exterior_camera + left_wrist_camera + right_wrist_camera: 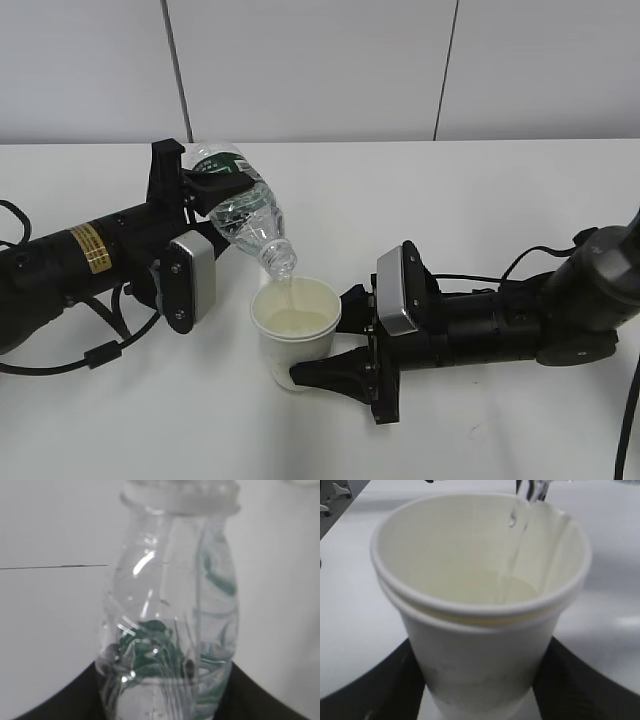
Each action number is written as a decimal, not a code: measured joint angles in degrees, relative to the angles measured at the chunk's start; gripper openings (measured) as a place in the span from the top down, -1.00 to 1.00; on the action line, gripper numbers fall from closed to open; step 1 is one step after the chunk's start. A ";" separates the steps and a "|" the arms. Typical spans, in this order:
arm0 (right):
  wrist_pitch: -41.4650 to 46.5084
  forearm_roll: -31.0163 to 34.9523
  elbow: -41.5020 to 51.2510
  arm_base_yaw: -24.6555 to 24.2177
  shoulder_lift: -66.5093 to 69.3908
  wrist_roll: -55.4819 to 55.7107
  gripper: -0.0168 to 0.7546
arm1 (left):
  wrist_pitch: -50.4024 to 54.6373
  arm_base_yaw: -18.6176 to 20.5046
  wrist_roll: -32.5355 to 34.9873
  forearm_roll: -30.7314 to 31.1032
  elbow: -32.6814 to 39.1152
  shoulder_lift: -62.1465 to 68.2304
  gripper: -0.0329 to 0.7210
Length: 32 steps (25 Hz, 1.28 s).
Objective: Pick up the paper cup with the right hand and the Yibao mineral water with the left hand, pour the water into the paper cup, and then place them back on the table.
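On the table (500, 180), my left hand (205, 190) pinches the tilted Yibao mineral water (240, 205); my right hand (335, 335) clamps the paper cup (295, 330) just right. Steeper tilt risks water overshooting the rim.

The light is bright and even. The white desk (480, 200) shines, with only soft, pale shadows. The bottle (170, 630) has small white glints and looks blurry up close. The cup (480, 645) is fuzzy too.
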 joint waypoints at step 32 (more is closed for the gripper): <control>0.21 -0.04 0.00 0.00 0.00 -0.50 -0.28 | -0.05 0.00 -16.38 0.48 0.00 0.00 0.04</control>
